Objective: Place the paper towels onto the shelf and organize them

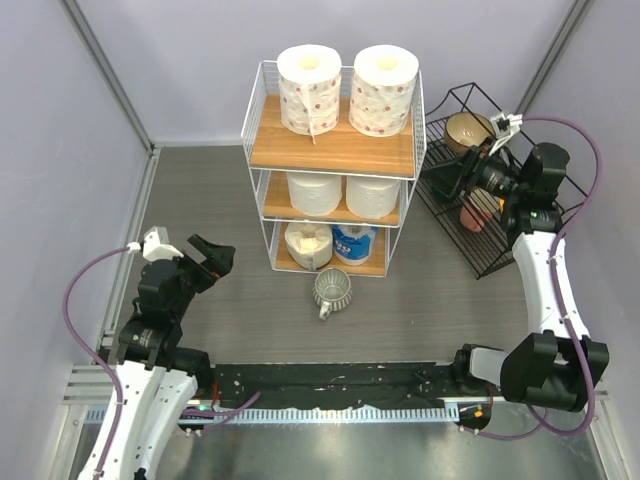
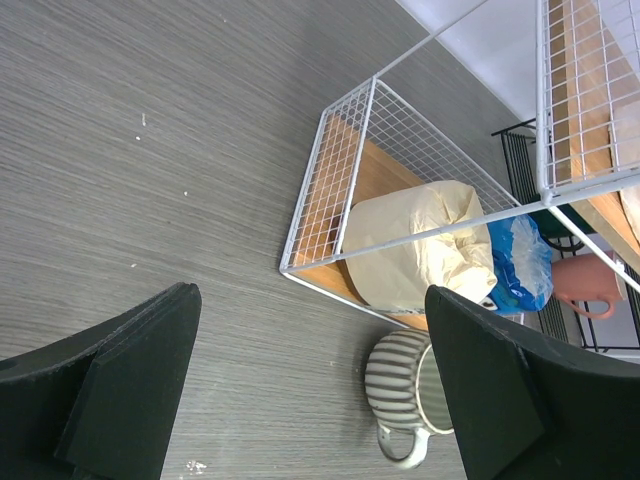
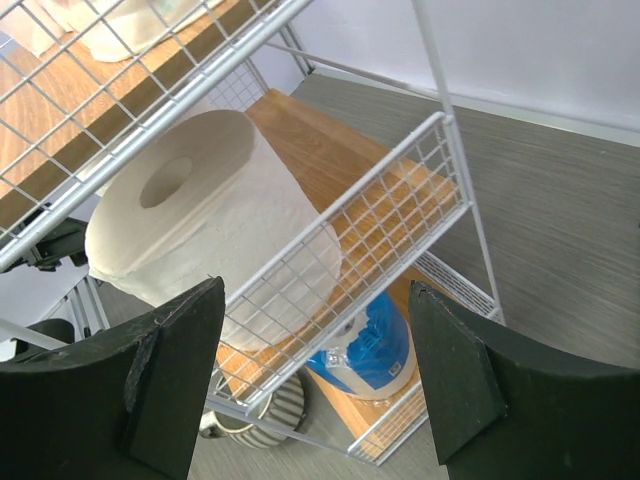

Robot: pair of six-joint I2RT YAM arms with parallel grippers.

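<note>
The white wire shelf [image 1: 258, 118] with three wooden boards stands at the back centre. Two red-dotted rolls [image 1: 308, 88] [image 1: 383, 88] stand on its top board, two plain white rolls [image 1: 314, 192] [image 1: 372, 196] on the middle board, and a cream ragged roll [image 1: 307, 244] and a blue-wrapped roll [image 1: 353, 243] on the bottom board. The left wrist view shows the cream roll [image 2: 415, 245] and the blue one [image 2: 518, 265]. The right wrist view shows a white roll [image 3: 205, 215] and the blue one [image 3: 372, 345]. My left gripper [image 1: 214, 259] is open and empty, left of the shelf. My right gripper [image 1: 452, 177] is open and empty, right of the shelf.
A striped mug [image 1: 332, 290] lies on the table just in front of the shelf, also in the left wrist view [image 2: 400, 385]. A black wire rack [image 1: 470, 245] with a bowl and a pink mug stands at the back right, under the right arm. Grey walls close the back and sides.
</note>
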